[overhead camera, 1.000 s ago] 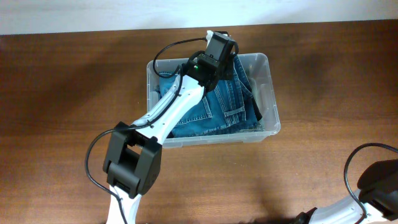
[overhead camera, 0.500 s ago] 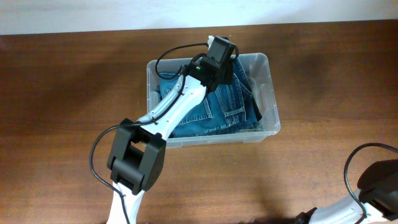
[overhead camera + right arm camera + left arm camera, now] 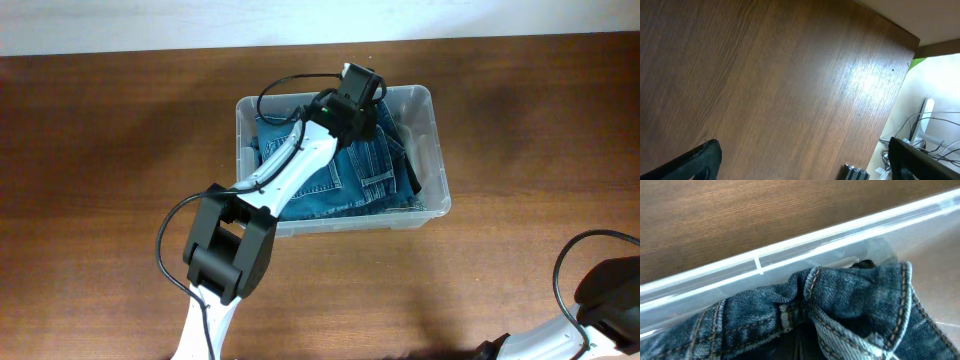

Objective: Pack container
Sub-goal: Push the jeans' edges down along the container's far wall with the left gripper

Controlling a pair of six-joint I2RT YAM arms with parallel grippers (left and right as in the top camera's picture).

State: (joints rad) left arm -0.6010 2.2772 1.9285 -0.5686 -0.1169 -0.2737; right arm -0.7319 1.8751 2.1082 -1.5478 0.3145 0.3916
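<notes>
You have a dark brown wooden table in front of you, its grain running along its length (in the right wrist view it catches a pale glare toward one edge). The clear container sits directly on it, toward the far side and a little right of centre, its long sides roughly parallel to the table's far edge.

Item count on one table:
- Container: one, clear, at 12 o'clock.
- Jeans: one blue pair, inside the container.
- Robot arms: two, the left arm at 7 o'clock and the right arm at 4 o'clock.
</notes>
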